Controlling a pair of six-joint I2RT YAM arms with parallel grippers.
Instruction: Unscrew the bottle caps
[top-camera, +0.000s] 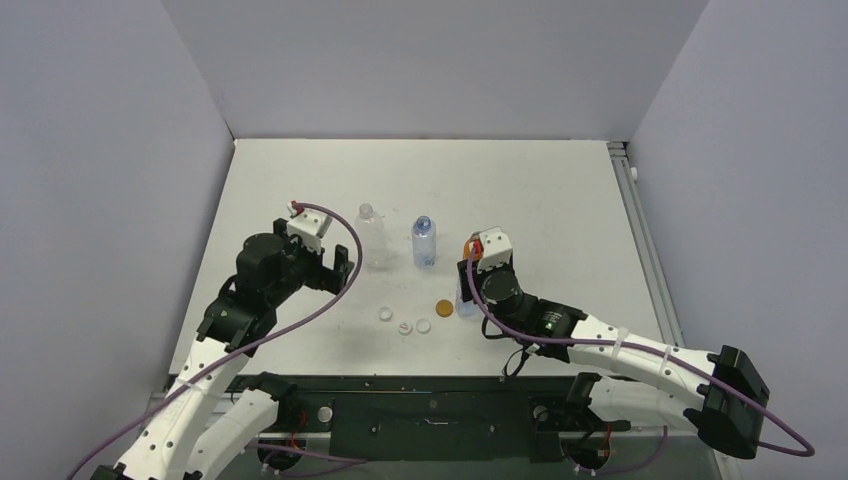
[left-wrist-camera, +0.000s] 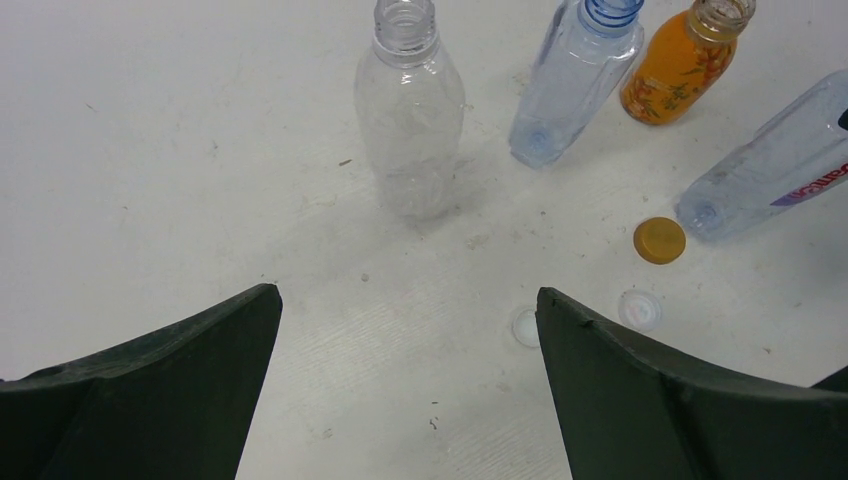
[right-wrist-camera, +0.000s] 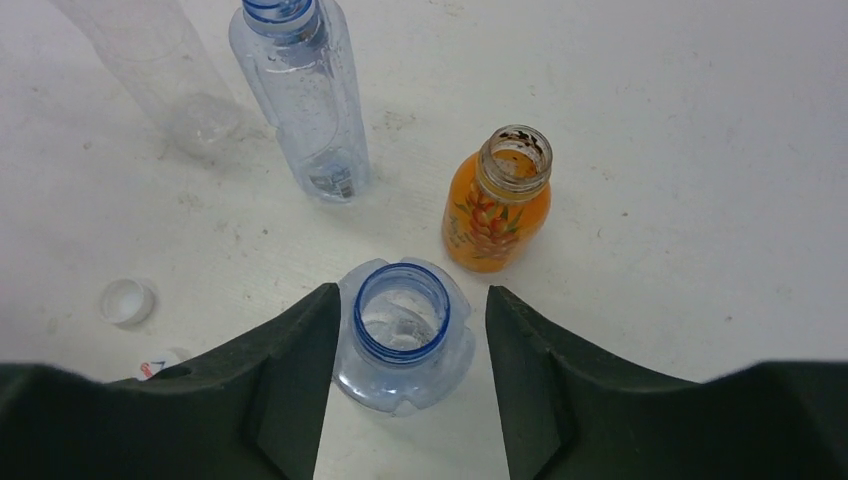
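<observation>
White bench (top-camera: 560, 200) — at lower centre the right claw (right-wrist-camera: 412, 300) loosely straddles an uncapped blue-rimmed bottle (right-wrist-camera: 400, 365); left claw (left-wrist-camera: 408, 300) gapes wide, empty.

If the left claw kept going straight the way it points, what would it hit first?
Likely the bare table just ahead of the open left claw; the tall clear bottle stands beyond, roughly in line. Depth is hard to judge.
</observation>
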